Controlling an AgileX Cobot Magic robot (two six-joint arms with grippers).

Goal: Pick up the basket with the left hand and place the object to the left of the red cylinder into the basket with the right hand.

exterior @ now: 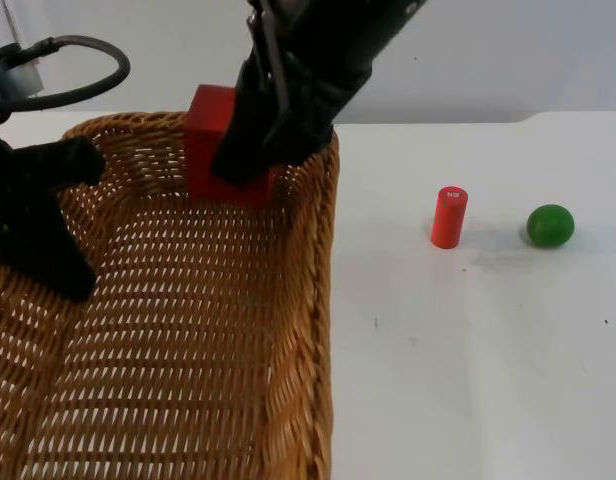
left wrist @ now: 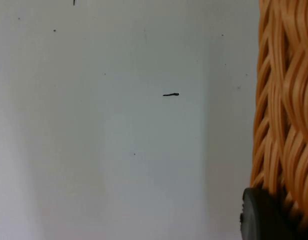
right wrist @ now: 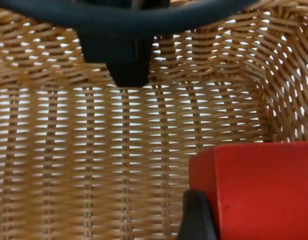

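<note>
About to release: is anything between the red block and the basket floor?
Nothing visible. The right gripper holds the red block over the basket, whose rim the left gripper holds; bare weave lies below.

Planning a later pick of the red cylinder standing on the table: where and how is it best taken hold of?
Probably grip the red cylinder across its round side at mid-height, coming from above. It stands upright and free on the table, the green ball apart on one side and the basket well off on the other, so fingers fit on both sides.
</note>
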